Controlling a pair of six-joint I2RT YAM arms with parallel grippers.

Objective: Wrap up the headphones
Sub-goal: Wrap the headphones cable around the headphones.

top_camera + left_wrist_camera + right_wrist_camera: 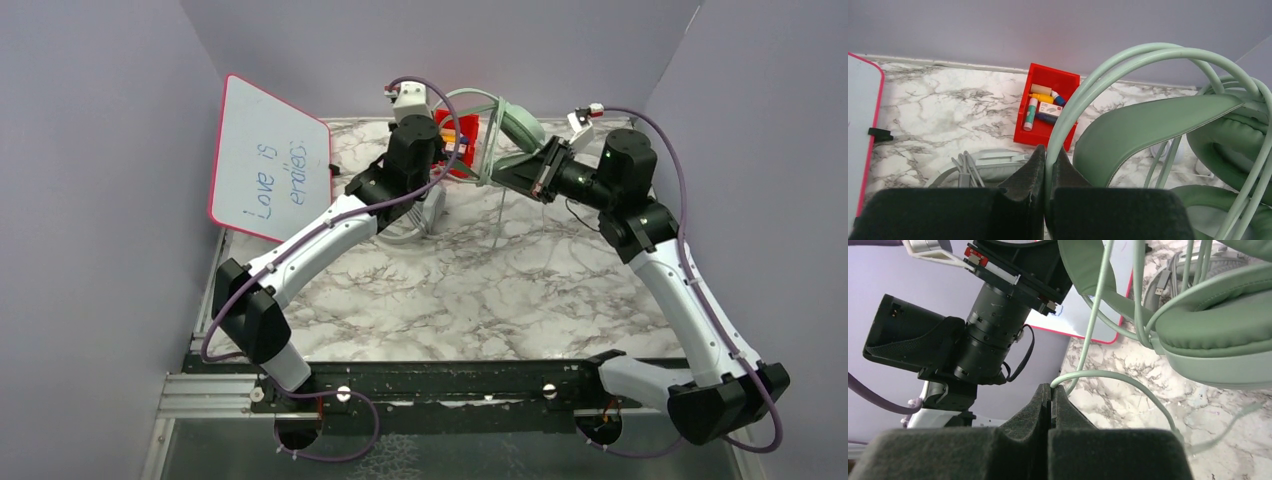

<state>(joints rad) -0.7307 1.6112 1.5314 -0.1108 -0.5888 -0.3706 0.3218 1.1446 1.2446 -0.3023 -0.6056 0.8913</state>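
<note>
You have the right tool (1050,389) clenched on the thin mint-green cable (1098,371) and the left tool (1047,152) seemingly on it too; the mint-green padded over-ear headset (1148,127) hangs just right of the red plastic bin (1054,76).

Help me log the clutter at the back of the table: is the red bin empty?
No, the red bin holds a jumble of mixed small items, seen plainly from the left wrist.
</note>
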